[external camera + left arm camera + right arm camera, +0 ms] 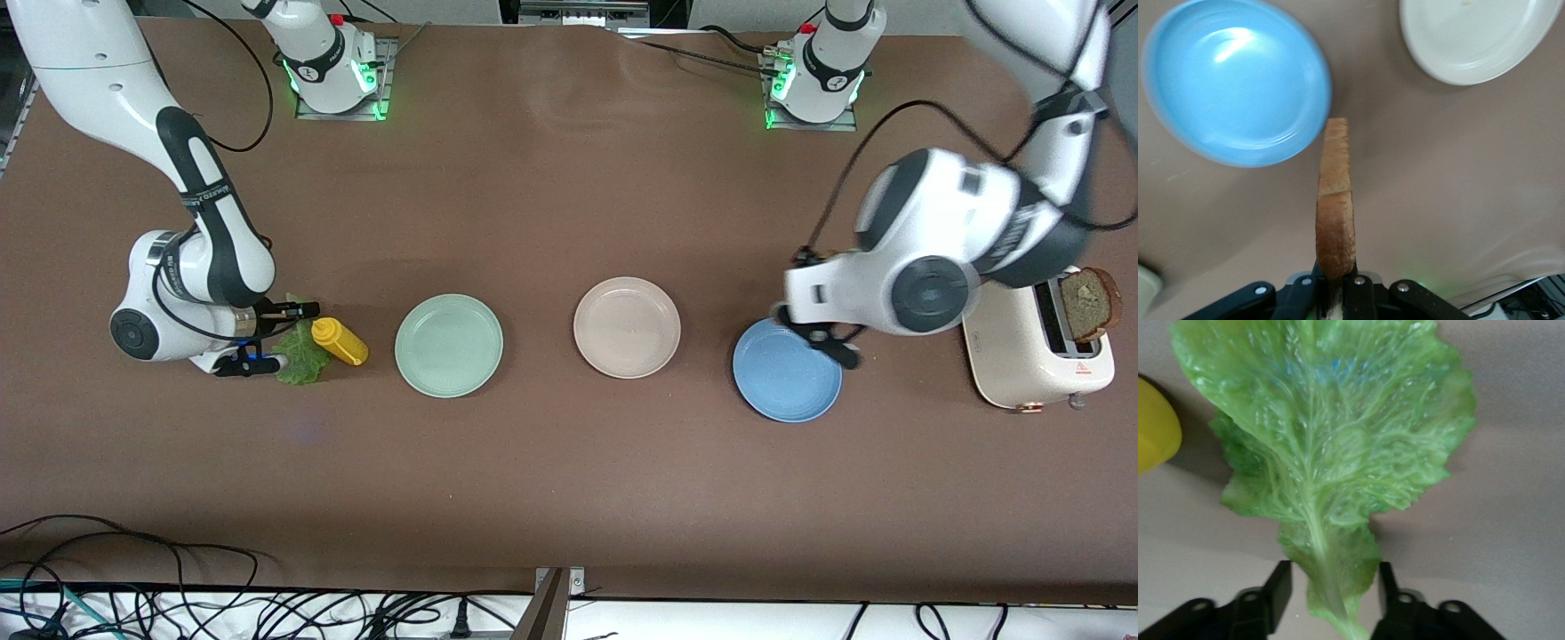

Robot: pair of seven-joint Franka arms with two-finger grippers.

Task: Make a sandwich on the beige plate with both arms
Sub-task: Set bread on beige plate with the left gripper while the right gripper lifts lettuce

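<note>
Bread aloft, lettuce straddled, beige plate (pixel 627 327) bare between the mint and blue plates.
The left gripper (pixel 1335 283) clamps a bread slice (pixel 1335 220) edge-up over the table by the blue plate (pixel 787 371); the right gripper (pixel 1331 590), part-open, straddles the lettuce leaf's (pixel 1331 447) stem (second slice sits in the toaster (pixel 1036 351)).

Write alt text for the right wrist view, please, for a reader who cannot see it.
A ruffled green lettuce leaf lies on the brown table, its stem end between the black fingers of the right gripper, which have not closed on it. The rounded edge of a yellow bottle shows beside the leaf.

Three plates (pixel 449 345), two bread slices (pixel 1335 207), one lettuce leaf (pixel 1331 447), one toaster (pixel 1031 351), one mustard bottle (pixel 340 340).
</note>
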